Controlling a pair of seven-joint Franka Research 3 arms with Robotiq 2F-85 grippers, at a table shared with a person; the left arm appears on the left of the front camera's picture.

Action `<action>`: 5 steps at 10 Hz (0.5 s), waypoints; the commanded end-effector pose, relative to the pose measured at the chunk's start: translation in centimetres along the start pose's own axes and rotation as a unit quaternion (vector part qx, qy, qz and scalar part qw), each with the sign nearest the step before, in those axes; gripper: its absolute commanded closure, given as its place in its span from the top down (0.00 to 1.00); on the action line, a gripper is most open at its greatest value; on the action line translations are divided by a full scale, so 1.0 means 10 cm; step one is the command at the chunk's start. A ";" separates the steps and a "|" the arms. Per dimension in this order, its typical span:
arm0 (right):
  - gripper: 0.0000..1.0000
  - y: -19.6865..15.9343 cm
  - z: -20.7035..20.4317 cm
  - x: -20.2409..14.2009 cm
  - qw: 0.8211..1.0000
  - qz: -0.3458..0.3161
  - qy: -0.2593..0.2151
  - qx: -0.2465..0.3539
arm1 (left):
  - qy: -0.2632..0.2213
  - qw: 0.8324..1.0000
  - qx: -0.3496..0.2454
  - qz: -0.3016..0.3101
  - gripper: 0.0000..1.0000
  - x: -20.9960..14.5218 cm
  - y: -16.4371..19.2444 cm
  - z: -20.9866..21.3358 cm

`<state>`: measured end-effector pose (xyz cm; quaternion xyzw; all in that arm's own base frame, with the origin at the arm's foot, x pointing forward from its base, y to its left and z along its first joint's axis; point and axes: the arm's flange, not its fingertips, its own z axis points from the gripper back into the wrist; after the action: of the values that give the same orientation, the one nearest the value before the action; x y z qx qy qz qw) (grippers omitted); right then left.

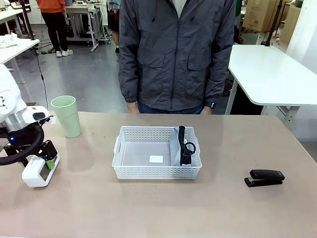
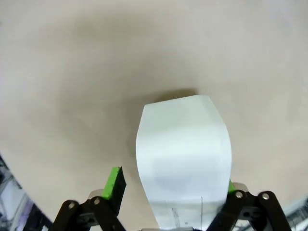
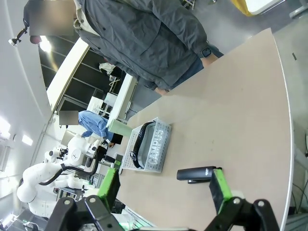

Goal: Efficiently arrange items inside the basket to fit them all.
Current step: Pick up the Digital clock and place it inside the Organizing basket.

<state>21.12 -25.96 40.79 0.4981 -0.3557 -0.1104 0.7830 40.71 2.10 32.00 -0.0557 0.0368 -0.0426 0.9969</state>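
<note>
The left end effector (image 2: 172,183) is held wide open and is lowered around the white box (image 2: 183,144), which lies on the counter (image 1: 148,208) between its two fingers. A clear gap is seen between one green pad (image 2: 114,182) and the side of the box. The other pad sits right at the opposite side, and whether it touches cannot be told. The box is not clamped.

The pale green cup (image 1: 66,115) stands upright on the counter just beyond this end effector, toward the far edge. The basket (image 1: 130,171) is placed well off to its right, at the middle of the counter. Inside it, the grey pouch (image 1: 177,148) is stood on edge against the short end farthest from the left end effector, with its black strap draped over the top.

The right end effector (image 3: 164,186) is also spread wide, and nothing is held in it. The black stapler (image 3: 195,174) lies flat on the counter just ahead of it, framed between its fingers and nearer to one of them. The basket is seen farther ahead, past the stapler. A person (image 1: 176,54) stands at the far edge of the counter, beyond the basket.
</note>
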 end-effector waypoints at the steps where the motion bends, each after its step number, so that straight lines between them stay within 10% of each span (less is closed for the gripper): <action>1: 1.00 0.01 0.00 0.02 1.000 0.013 -0.008 0.007 | -0.022 1.000 -0.002 -0.015 0.93 -0.14 -0.06 -0.01; 5: 1.00 0.01 0.00 0.02 1.000 0.013 -0.008 0.007 | -0.004 1.000 -0.004 -0.016 0.93 -0.08 -0.12 -0.05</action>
<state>21.11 -25.97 40.79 0.4980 -0.3559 -0.1103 0.7830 40.06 0.76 31.90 -0.0537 0.0285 -0.0591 0.9964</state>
